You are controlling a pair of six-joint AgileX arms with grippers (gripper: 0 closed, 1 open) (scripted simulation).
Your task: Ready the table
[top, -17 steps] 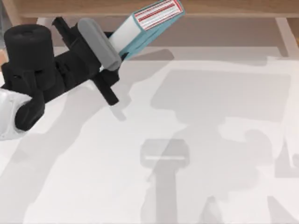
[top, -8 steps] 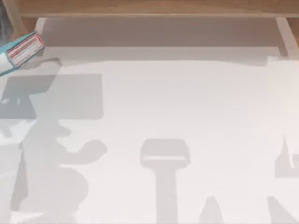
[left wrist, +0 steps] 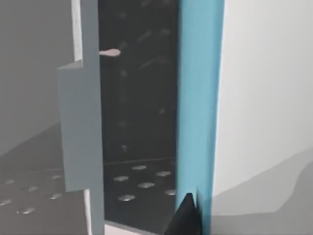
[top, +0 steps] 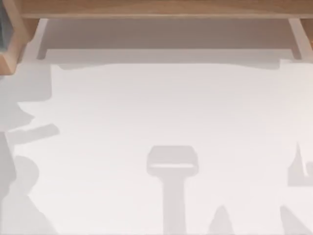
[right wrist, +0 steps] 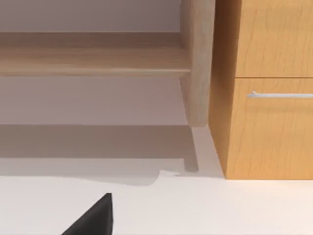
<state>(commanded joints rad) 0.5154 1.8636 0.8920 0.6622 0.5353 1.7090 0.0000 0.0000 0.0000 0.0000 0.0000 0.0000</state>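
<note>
White tabletop bare, clearing seemingly done

Our plain matte white table (top: 166,112) spreads below the light brown wooden shelf frame (top: 146,9) at its far edge. Our left wrist faces a blue-edged white slab (left wrist: 200,107), possibly held; finger state we cannot tell.

The top view looks straight down from above onto the white surface (top: 166,112), with the wooden shelf frame (top: 156,9) along its far edge. The left wrist view sits very close to a blue-edged book (left wrist: 200,107), facing along it toward a dark, dotted panel (left wrist: 139,117). The right wrist view looks low across the surface toward the shelf frame's upright post (right wrist: 198,63) and a wooden drawer cabinet (right wrist: 269,88) beside it. The top and right wrist views share the surface and shelf frame.
</note>
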